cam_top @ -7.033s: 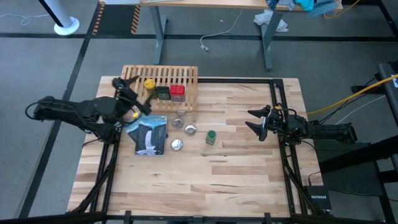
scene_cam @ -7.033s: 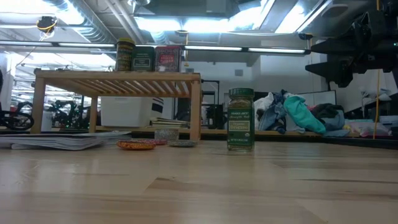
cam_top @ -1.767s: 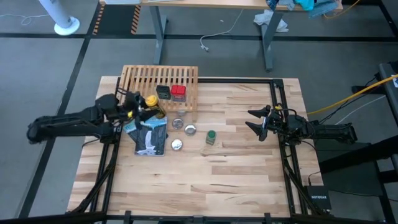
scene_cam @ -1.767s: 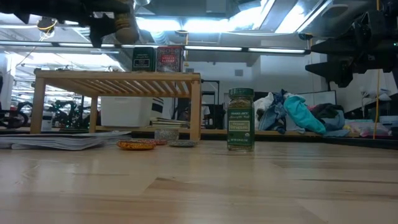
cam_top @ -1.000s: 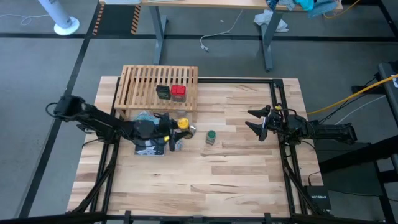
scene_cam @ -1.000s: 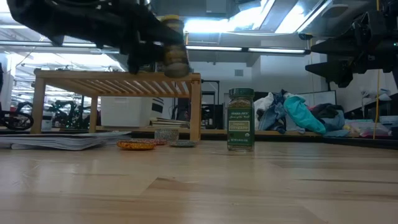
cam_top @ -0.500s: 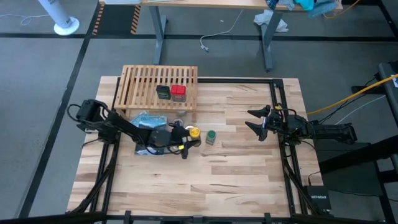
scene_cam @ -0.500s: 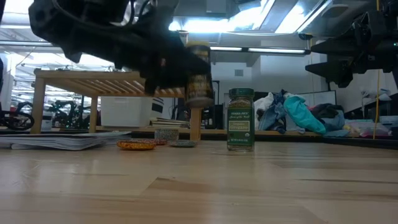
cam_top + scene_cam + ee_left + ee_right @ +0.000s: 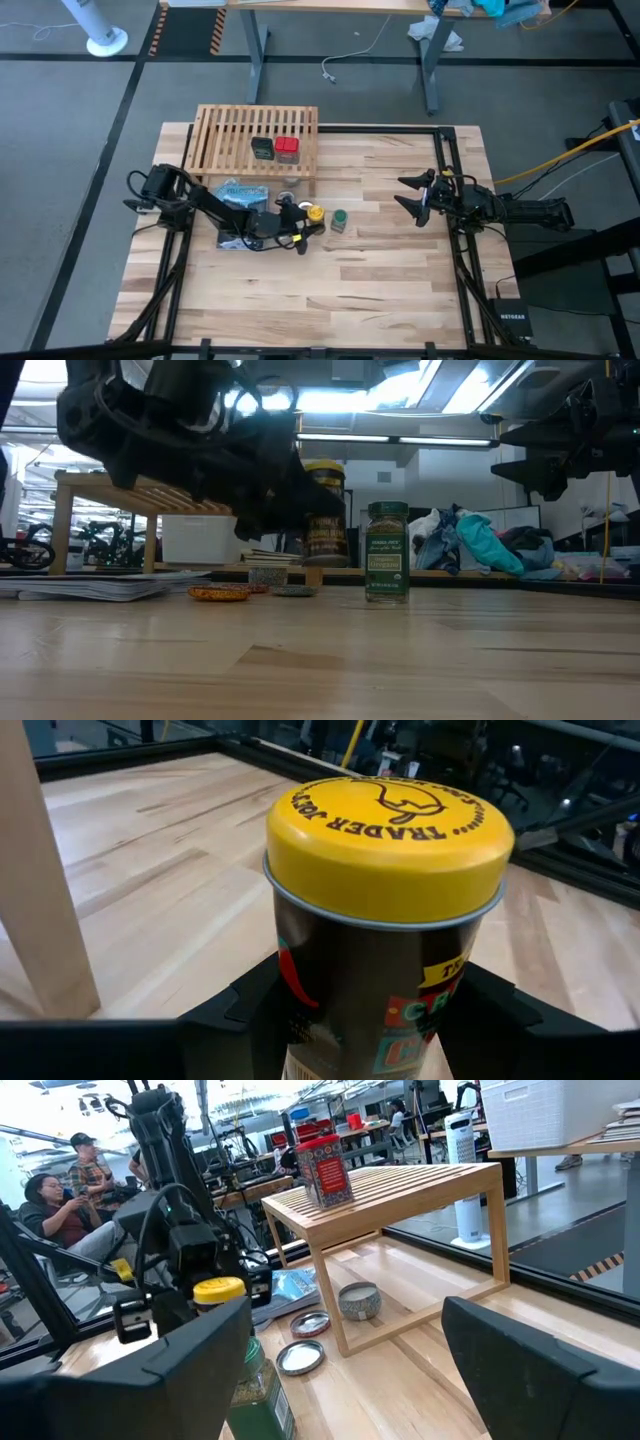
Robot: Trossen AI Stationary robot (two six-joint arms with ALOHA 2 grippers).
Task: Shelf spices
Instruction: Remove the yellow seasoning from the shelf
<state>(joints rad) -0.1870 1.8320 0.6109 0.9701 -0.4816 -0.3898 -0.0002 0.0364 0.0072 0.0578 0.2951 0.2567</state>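
Table [image 9: 380, 290]: butcher-block top, pale wood strips w/ visible grain, rectangular, black frame rails along the sides.

Shelf [image 9: 225, 135]: low slatted rack, bamboo-coloured parallel bars on square legs, at the far-left part of the table. You've got two boxy tins on top, side by side near its front edge: black tin [image 9: 262, 148] and red tin [image 9: 287, 148]. Under/in front of the rack lies a flat blue-and-white packet [image 9: 238, 192], glossy; small round silvery tins [image 9: 358, 1300] sit by a shelf leg.

Left arm: stretched low across the packet toward table centre. Left gripper [image 9: 303, 226] is clamped on the yellow-capped jar [image 9: 315, 212]; the left wrist view shows both dark fingers pressed against the jar's sides. Jar: cylindrical, dark label, smooth yellow lid w/ black print, upright, held just above the tabletop in the low view, just beside the green-capped jar [image 9: 339, 219].

Green-capped jar: square glass, green label, standing upright on the table, off the shelf, in front of its right end.

Right gripper [image 9: 412, 196]: hovers over the right side of the table, well apart from all spices, fingers spread wide, holding nothing.
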